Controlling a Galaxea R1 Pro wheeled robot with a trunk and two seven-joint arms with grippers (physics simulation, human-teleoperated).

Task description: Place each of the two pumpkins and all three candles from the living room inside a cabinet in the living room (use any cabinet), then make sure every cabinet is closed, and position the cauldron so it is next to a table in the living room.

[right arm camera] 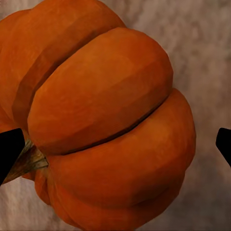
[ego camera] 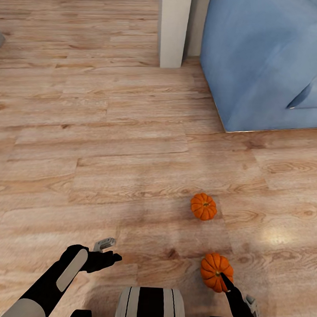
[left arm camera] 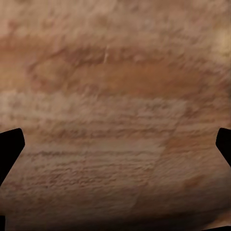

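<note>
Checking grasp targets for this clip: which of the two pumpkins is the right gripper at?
The nearer pumpkin, low in the head view, with the right gripper at it. The other pumpkin sits farther off on the floor, untouched.

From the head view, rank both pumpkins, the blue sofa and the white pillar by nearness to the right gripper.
1. Near pumpkin, at the right gripper itself.
2. Far pumpkin, just ahead on the floor.
3. Blue sofa, ahead to the right.
4. White pillar, farthest, ahead.

Glossy wood-grain plank floor, 2 smooth ribbed pumpkins, soft blue cloth sofa
</note>
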